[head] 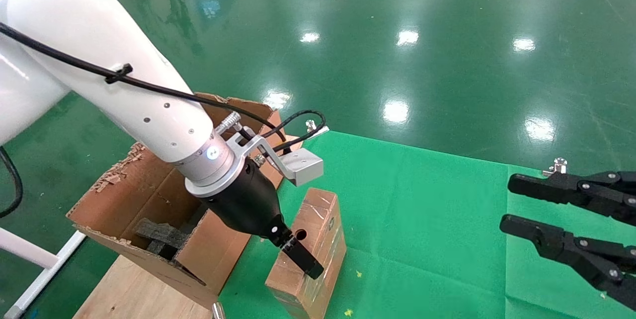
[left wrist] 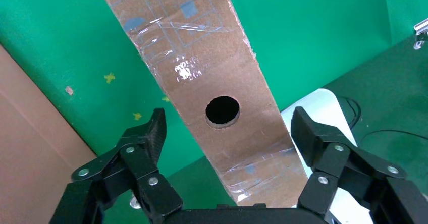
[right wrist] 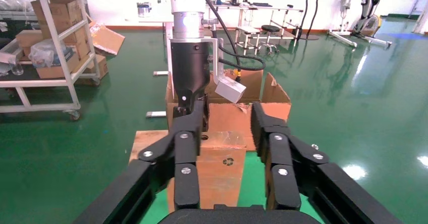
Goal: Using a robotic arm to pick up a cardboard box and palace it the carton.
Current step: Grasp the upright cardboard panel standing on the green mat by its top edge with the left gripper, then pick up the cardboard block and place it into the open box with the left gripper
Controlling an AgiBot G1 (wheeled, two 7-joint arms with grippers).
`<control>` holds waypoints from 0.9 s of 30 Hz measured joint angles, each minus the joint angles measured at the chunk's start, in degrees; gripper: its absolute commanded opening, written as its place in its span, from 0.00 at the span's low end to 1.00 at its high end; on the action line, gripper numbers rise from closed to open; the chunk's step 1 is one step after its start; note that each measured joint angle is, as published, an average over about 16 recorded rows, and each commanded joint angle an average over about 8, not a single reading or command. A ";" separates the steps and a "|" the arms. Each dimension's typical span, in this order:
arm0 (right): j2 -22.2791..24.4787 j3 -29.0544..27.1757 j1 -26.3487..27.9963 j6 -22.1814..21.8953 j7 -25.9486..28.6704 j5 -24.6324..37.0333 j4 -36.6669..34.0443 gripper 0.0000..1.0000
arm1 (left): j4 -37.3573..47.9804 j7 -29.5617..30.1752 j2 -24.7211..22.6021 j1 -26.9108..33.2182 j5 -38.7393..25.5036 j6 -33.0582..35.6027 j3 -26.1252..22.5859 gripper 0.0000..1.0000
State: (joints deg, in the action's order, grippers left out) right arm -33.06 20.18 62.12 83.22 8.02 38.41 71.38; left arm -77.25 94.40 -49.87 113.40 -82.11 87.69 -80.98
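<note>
Near the worktop's left edge, the left claw point(head: 298, 252) straddles the cardboard box point(head: 310, 254) with fingers spread, ungripped; lift and transfer into the carton point(head: 149, 199) remain; the right claw point(head: 516, 204) idles open.

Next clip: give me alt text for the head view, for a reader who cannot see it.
The left hand, on a white arm, reaches down onto a slim taped cardboard box standing on a green mat, one black finger lying across the box's face. A large carton with torn flaps stands just left of it; the right hand hangs open at the right edge.
</note>
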 measured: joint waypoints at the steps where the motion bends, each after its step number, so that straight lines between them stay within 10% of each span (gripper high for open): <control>1: 0.00 0.00 0.00 0.00 0.00 0.00 0.00 1.00 | 0.00 0.00 0.01 0.00 0.01 0.01 0.03 0.00; 27: 0.00 0.00 0.00 0.00 0.00 0.00 0.00 1.00 | 1.02 -2.63 0.93 1.64 0.87 -0.85 1.53 0.00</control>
State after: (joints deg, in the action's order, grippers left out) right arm -33.06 20.18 62.12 83.22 8.02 38.41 71.38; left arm -76.22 91.78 -48.94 115.05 -81.24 86.84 -79.44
